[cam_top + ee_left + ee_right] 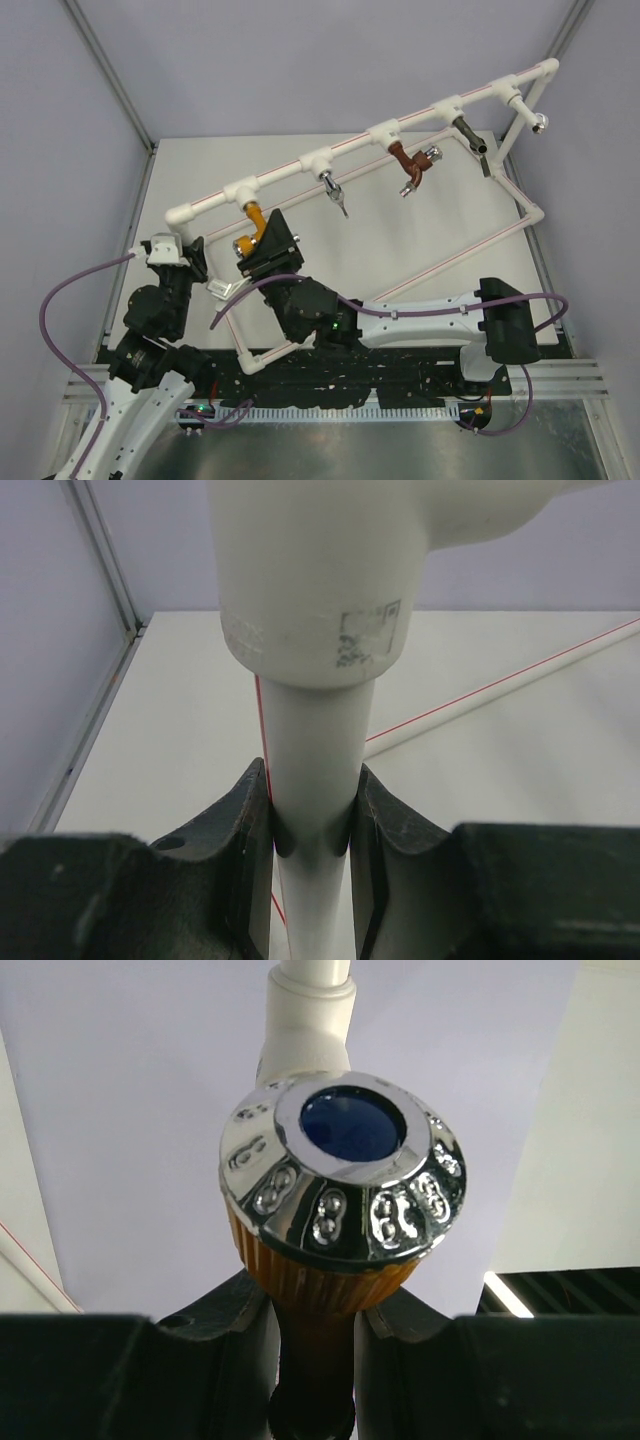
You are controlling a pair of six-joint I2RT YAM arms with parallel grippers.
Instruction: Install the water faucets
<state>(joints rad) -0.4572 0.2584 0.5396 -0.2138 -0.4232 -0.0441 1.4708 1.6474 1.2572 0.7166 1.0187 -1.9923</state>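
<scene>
A: Left gripper [312, 820]?
B: Jaws narrow, clamped on the white pipe [322, 742]. Both pads press its sides just under a fat fitting [310, 570]. In the top view this is the left end of the pipe frame.

A: Right gripper [312, 1332]?
B: Nearly closed, gripping the orange faucet [255, 218] by its body, just below the knob [345, 1175]. The knob is silver with a blue centre and faces the wrist camera.

A: Where does the faucet sit?
B: Under the leftmost tee [244, 190] of the top rail, slanting down towards the arms. Its upper end meets the tee. Can't tell if it is threaded in.

A: Other taps on that rail?
B: To the right a silver tap [334, 192], then a reddish-brown tap [409, 168], then a dark grey tap [470, 136]. Each hangs from its own tee, well apart.

A: Frame position?
B: Tilted over the table [420, 235], right end higher. The two grippers are close together at its left end.
</scene>
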